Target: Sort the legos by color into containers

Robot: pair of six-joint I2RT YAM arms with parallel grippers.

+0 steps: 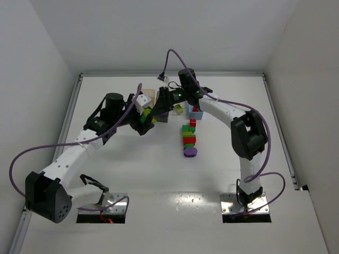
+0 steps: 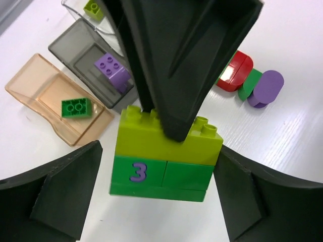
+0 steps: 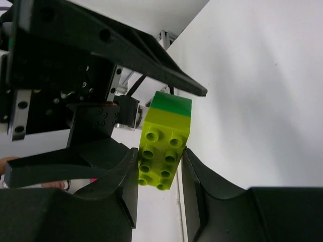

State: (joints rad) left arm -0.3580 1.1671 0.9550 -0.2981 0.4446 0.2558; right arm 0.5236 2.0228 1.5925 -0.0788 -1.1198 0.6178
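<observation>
The left pincer is spread, its fingers set just beside either end of a lime-on-dark-green lego stack. The stack is pinched at its lime top by the right pincer. Beyond, on the surface, a dark green lego is seen in the tan bin. A purple lego lies in the grey bin, and farthest, a lime lego in the clear bin.

Lime lego atop green lego, marked 3
</observation>
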